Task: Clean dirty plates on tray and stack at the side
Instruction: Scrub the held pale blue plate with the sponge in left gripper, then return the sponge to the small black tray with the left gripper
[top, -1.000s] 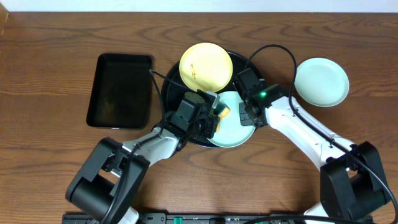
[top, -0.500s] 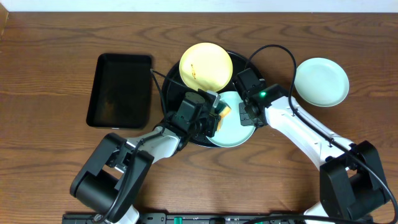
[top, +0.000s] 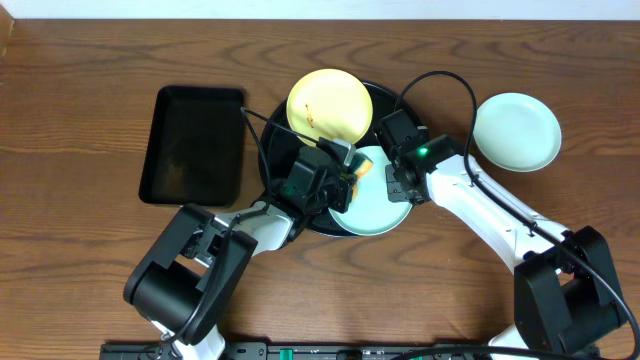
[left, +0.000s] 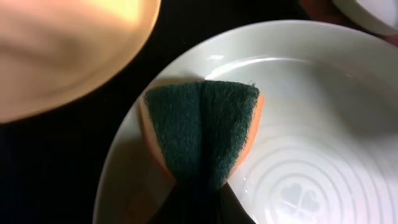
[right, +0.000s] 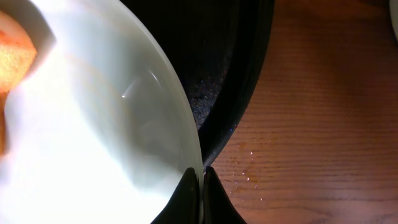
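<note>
Overhead, frame center: round tray holds yellow plate at its top edge and mint plate at lower right. L gripper is clamped on a folded sponge, green side up, resting on the left part of that mint plate. R gripper pinches the same plate's rim, jaws closed on it. 2nd mint plate sits on table at right of frame, apart from the tray; rect tray at left.
</note>
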